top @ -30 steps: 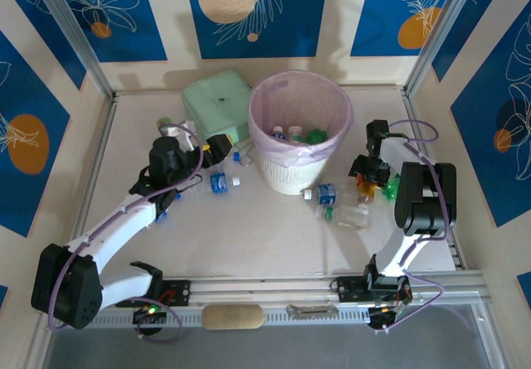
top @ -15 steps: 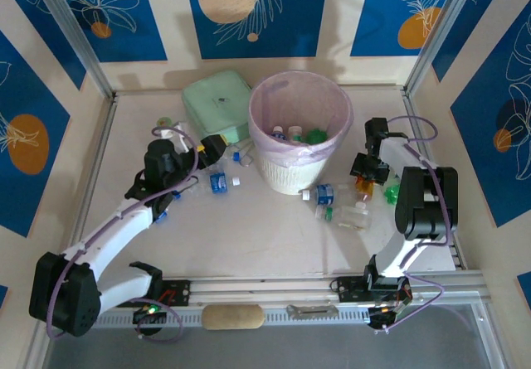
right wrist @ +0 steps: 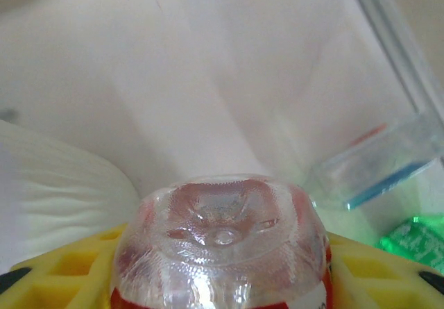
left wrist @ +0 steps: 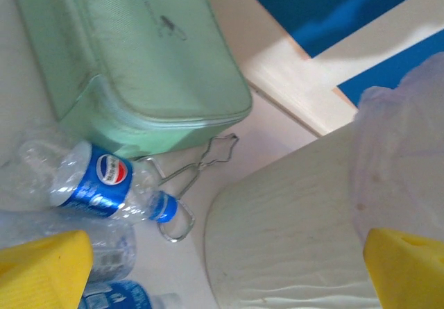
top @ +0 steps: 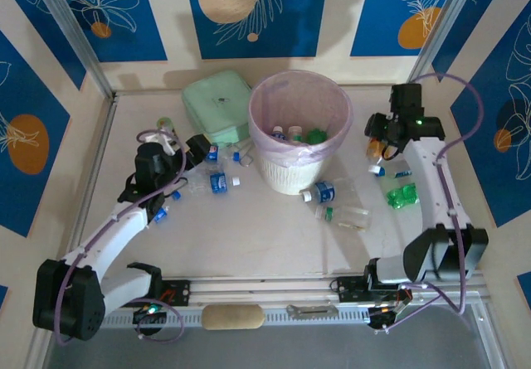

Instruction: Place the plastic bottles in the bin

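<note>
The right gripper (top: pixel 381 146) is hanging just to the right of the bin (top: pixel 286 180). Its yellow fingers (right wrist: pixel 62 281) are pinching one clear bottle with a red label (right wrist: pixel 222 243), seen base-first from the wrist camera. The left gripper (top: pixel 201 146) is sitting spread wide with nothing between its two yellow tips, pointing toward the gap between the one mint-green box (left wrist: pixel 132 59) and the bin's woven wall.

Ahead of it three bottles are lying on the table (top: pixel 249 245). One is a Pepsi bottle (left wrist: pixel 104 180) with a blue cap, lying against the box, and two more are lying below it (both partly cut off). One bent wire clip (left wrist: pixel 201 166) is lying by the Pepsi bottle's cap.

On the right side, one crushed green bottle (top: pixel 401 195) is lying near the right arm, and two clear bottles (top: pixel 324 191) are resting in front of the bin. Inside the pink liner (top: pixel 274 95) at least three bottles are lying — the exact count cannot be told.
</note>
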